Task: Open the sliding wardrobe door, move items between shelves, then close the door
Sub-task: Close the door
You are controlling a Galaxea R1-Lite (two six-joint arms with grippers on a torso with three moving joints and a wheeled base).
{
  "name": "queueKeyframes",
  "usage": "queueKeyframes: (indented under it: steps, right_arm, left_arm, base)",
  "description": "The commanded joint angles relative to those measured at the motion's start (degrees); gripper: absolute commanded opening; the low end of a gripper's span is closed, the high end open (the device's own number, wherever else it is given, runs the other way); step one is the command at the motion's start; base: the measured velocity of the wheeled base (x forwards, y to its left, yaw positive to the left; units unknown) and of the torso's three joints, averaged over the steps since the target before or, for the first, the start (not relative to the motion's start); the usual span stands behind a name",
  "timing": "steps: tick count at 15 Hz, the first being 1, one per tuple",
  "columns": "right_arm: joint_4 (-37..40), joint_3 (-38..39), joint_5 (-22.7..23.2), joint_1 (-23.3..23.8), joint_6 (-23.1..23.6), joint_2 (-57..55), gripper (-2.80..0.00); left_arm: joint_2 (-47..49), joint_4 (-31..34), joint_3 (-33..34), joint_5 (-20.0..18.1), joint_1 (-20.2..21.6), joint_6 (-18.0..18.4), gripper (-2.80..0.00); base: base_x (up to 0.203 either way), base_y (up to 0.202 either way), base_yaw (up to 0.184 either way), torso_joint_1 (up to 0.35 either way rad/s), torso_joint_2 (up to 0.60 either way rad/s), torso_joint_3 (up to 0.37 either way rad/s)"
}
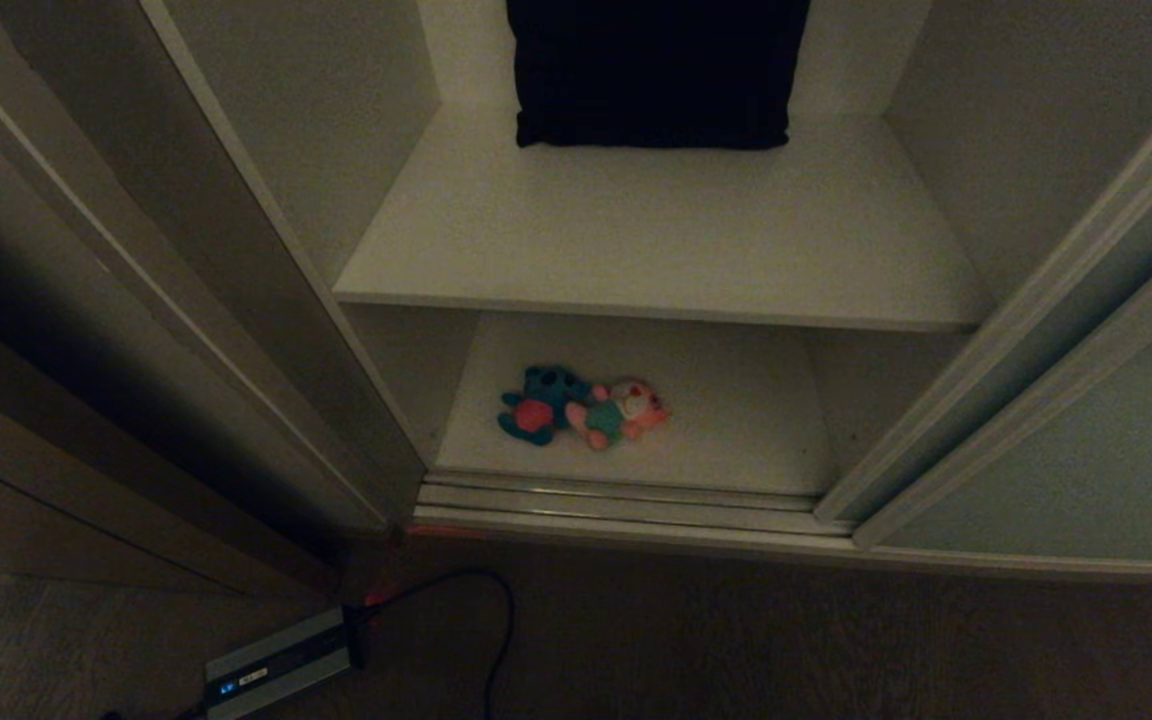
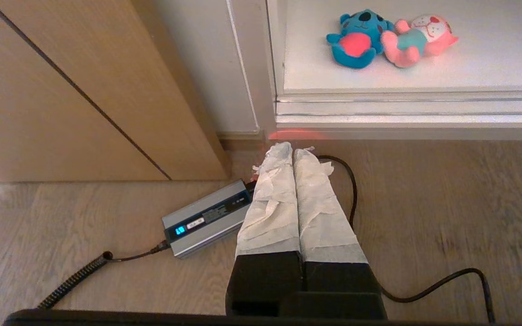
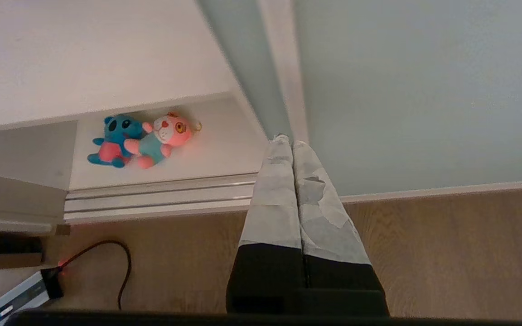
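Closed and empty, my right gripper (image 3: 287,141) hangs center frame by the door (image 3: 424,90). Left-of-center toys (image 3: 145,140) look soft, light; I'd pinch a belly.

- Your head cam is looking steeply down from above into the open wardrobe, taking in both shelves (image 1: 656,260) and a strip of floor (image 1: 736,640).
- Your left wrist cam is sitting low over the floor, facing the bottom track (image 2: 401,108), fairly near.
- Your right wrist cam is looking down along the sliding wardrobe door (image 3: 424,90).
- All three are sharing the two plush toys (image 1: 584,405) (image 2: 390,38) (image 3: 145,140) and the grey charger box (image 1: 281,662) (image 2: 206,217) (image 3: 16,296).
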State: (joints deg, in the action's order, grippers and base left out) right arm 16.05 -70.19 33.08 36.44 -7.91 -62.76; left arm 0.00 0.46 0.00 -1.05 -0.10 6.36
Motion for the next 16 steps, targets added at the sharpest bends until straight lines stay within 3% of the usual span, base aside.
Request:
queueKeyframes:
  steps: [1,7,11,16]
  right_arm:
    - [-0.7,-0.1,0.2,0.0,-0.1,-3.8,-2.80]
    - [-6.1,0.2,0.2,-2.3,-0.2,-9.7,-2.80]
    - [-12.9,0.0,-0.9,-5.3,-4.8,-12.4,-2.80]
    - [-16.6,0.0,-2.0,-5.9,-5.0,-14.4,-2.80]
  left_arm:
    - [0.1,0.0,0.0,0.0,0.0,0.1,-2.80]
    - [0.1,0.0,0.0,0.0,0.0,0.1,-2.80]
    - [0.1,0.0,0.0,0.0,0.0,0.1,-2.80]
    - [0.1,0.0,0.0,0.0,0.0,0.0,-2.80]
  base:
    - [0.000,0.000,0.000,0.000,0.00,0.000]
    - [0.000,0.000,0.000,0.000,0.00,0.000]
    - [0.000,0.000,0.000,0.000,0.00,0.000]
    - [0.000,0.000,0.000,0.000,0.00,0.000]
